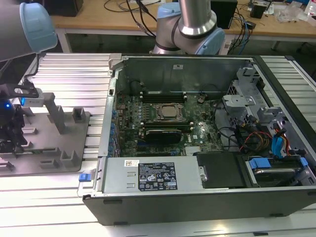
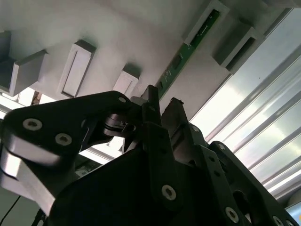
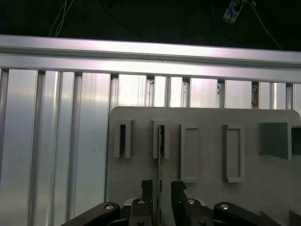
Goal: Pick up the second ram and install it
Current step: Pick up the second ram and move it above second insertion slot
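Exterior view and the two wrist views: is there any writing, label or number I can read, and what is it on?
Black label on the power supply casing: print too small to read.
Small white sticker on the same casing: too small to read.
Second ram standing in the grey fixture plate: no legible text in both wrist views.

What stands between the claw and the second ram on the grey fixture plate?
Nothing visible does. In the first wrist view the open claw has one finger on each side of the second ram, which stands on edge in a slot of the grey fixture plate.
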Robot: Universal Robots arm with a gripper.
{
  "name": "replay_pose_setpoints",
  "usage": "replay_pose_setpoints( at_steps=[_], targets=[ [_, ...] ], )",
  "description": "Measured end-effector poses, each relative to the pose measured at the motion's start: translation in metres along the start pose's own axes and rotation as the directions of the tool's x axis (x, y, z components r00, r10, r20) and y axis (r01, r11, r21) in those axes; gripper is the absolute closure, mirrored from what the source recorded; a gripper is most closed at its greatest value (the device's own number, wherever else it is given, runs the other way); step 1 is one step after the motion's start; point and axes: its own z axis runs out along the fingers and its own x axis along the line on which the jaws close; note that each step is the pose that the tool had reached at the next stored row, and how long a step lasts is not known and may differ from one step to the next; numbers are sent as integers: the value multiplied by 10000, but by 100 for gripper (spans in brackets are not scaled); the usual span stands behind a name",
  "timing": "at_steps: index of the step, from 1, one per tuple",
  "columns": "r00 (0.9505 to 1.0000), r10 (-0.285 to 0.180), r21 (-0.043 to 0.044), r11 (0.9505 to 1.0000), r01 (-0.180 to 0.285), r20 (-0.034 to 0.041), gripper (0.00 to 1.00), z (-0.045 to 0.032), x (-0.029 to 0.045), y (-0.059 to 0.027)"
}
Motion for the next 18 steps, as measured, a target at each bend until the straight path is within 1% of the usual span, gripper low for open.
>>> replay_pose_setpoints(
  at_steps=[3, 4, 7, 10, 18],
  targets=[
    [10000, -31, -1, 10000, 31, -3, 72, 90, 2, -3],
    [10000, -36, -3, 10000, 36, -4, 72, 105, 2, -3],
    [10000, -36, 1, 10000, 36, -1, 72, 110, 4, 2],
    [10000, -37, -2, 10000, 37, -3, 72, 142, 0, 20],
    [10000, -37, -1, 10000, 37, -3, 72, 146, -4, 29]
  ],
)
